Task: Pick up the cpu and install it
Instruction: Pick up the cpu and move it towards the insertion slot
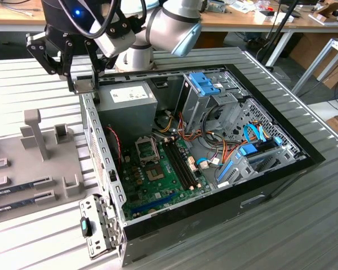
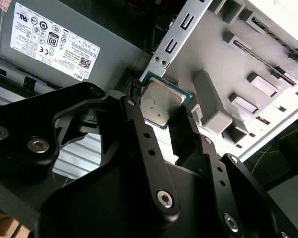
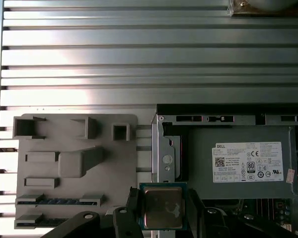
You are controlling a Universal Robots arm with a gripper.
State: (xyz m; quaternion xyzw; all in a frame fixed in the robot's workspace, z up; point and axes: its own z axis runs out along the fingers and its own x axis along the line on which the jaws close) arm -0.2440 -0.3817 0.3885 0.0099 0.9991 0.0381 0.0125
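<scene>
A black two-fingered robot gripper (image 1: pixel 84 84) on a silver-jointed arm is hovering over the far left corner of an open black desktop computer case (image 1: pixel 214 220), at the exterior view's left. It is pinching the small square cpu with its silver-grey metal top and green rim (image 2: pixel 161 103) by two opposite edges, one dark finger (image 2: pixel 132 106) pressing on each side. In the first wrist view the chip is hanging flat, metal face toward the camera, above the case's perforated metal edge and just beside the grey box-shaped power supply with a white label (image 3: pixel 238 163).

The pick-up appears to be done, and the carrying step looks to be in hand. The square metal-framed socket (image 1: pixel 155 171) on the green motherboard (image 1: pixel 174 169) is lying well apart from the chip, deeper inside the case beside long black memory slots. Seating the chip is likely calling for travel over the power supply, squaring the chip's edges with the socket frame, and a gentle, level descent. A grey moulded parts tray (image 3: pixel 74 163) is resting on the ribbed metal table (image 3: pixel 149 59) beside the case.
</scene>
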